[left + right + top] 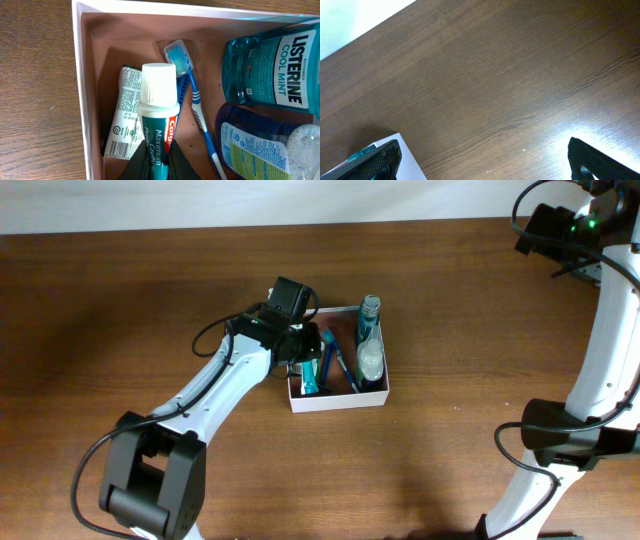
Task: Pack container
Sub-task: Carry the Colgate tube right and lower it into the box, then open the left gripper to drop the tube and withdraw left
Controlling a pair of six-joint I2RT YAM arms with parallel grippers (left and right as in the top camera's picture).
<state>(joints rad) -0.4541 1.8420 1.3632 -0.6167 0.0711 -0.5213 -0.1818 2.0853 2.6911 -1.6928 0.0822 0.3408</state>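
Note:
The container [80,75] is a shallow white-walled box with a reddish-brown floor, seen at the table's middle in the overhead view [335,402]. My left gripper [159,162] hangs over its left part, shut on a green and red toothpaste tube [159,115] with a white cap. The tube lies over a flattened white tube [125,120]. A blue toothbrush [192,95] rests beside it on the floor. A Listerine mouthwash bottle [272,70] and a dark blue bottle [260,145] fill the right side. My right gripper [485,160] is open over bare wood, nothing between its fingers.
The table [120,310] is dark brown wood. The right arm [610,330] stands along the right edge of the overhead view, well away from the box. A white corner [405,160] shows at the lower left of the right wrist view.

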